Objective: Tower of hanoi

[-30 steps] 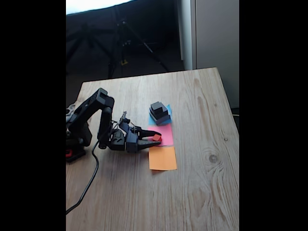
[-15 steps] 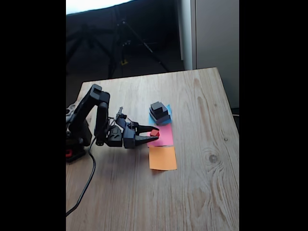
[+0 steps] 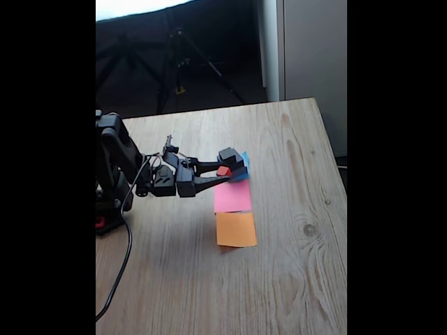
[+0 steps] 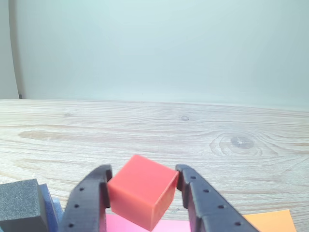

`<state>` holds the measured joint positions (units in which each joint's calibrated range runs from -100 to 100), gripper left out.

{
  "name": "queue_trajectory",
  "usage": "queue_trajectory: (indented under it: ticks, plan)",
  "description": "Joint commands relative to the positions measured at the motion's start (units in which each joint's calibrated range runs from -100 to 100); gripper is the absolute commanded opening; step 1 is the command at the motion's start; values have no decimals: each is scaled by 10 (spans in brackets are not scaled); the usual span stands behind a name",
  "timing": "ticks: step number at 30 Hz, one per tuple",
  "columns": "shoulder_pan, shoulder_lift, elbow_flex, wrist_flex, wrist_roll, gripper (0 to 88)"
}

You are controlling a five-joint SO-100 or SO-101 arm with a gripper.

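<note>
The black two-finger gripper [image 4: 144, 193] has its fingers [image 4: 87, 203] pinching the tiny red plastic cube [image 4: 142, 197] between them, lifted off the pale wooden tabletop [image 4: 154, 135]. Just beside the fingertips, the stacked dark blocks [image 3: 231, 161] sit on blue paper; pink paper [image 3: 232, 197] lies below.

I see the red cube [image 4: 142, 197] pinched between the two fingers [image 4: 89, 203], lifted off the tabletop [image 3: 293, 174] and turned slightly so one corner faces my wrist camera. In the fixed view it hangs just left of the stack [image 3: 232, 162]: a small black cube on a medium black block, the grey base barely visible beneath. The stack sits on the blue paper [image 3: 244, 161].
</note>
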<state>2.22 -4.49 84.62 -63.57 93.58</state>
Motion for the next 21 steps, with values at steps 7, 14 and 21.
queue_trajectory:
  ticks: [7,14,21]
  plan:
    - [-19,-329,-163,566,-76,70]
    - [-48,-385,-470,979,-148,57]
    - [-96,-390,-648,1149,-185,64]
